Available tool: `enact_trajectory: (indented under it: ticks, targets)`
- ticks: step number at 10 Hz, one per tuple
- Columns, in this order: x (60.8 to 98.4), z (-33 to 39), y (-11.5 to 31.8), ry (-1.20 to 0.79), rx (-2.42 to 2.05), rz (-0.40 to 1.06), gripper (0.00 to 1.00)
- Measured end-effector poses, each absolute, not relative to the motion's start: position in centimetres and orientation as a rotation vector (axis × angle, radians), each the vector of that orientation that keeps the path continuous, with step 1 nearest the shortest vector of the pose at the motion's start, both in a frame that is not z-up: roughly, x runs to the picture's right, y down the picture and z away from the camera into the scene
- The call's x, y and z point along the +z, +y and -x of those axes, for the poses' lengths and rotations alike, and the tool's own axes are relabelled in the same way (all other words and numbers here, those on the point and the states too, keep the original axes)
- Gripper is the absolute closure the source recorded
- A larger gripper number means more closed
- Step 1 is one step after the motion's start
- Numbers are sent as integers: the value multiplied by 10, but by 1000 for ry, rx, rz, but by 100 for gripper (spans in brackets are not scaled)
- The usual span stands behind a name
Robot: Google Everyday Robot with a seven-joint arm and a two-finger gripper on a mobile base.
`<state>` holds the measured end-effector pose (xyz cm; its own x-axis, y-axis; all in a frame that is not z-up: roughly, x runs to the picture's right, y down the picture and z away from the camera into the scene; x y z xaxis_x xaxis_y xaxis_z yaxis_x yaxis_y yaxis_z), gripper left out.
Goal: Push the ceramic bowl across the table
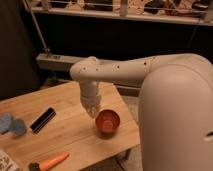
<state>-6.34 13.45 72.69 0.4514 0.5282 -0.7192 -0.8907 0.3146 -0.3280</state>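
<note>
White and smooth, the robot's body (177, 117) fills the right side of the view - it is the largest thing here. From it the arm (125, 70) reaches to the left over the table, bends at a round joint and then turns down.

The table (65, 137) is of light wood with plank grain. It takes the lower left part of the view, and its right corner lies under the arm. Behind it stand a dark wall and a pale ledge (55, 62).

The gripper (94, 111) hangs at the end of the arm and points down, well above the tabletop. In the view it is at the upper left rim of the ceramic bowl (107, 123). Whether it touches the rim or not, I cannot tell, and I also cannot tell if the gripper is apart or together.

The ceramic bowl is orange-red and glossy inside. It stands upright on the table near the right edge, close to the near right corner.

A black flat bar (43, 120) lies to the left of the bowl, well apart from it. An orange carrot toy (52, 162) lies at the near edge - its green end points left. Two blue-grey pieces (12, 125) rest at the far left edge of the table.
</note>
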Motion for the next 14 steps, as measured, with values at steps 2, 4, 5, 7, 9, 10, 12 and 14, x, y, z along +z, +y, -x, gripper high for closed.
enact_trajectory:
  ticks: [2,4,5,7,9,10,12,14]
  targets:
    - [743,77,151,522,959,818,100]
    - [756,94,160,477,952,845,100]
    - [762,101,163,451,952,856,100]
    - [773,105,167,432,955,857,100]
    - [784,91,173,456,969,845,100]
    - [790,80,173,479,980,826,100]
    - [796,54,168,533,992,769,100]
    - [795,9,159,620,992,681,100]
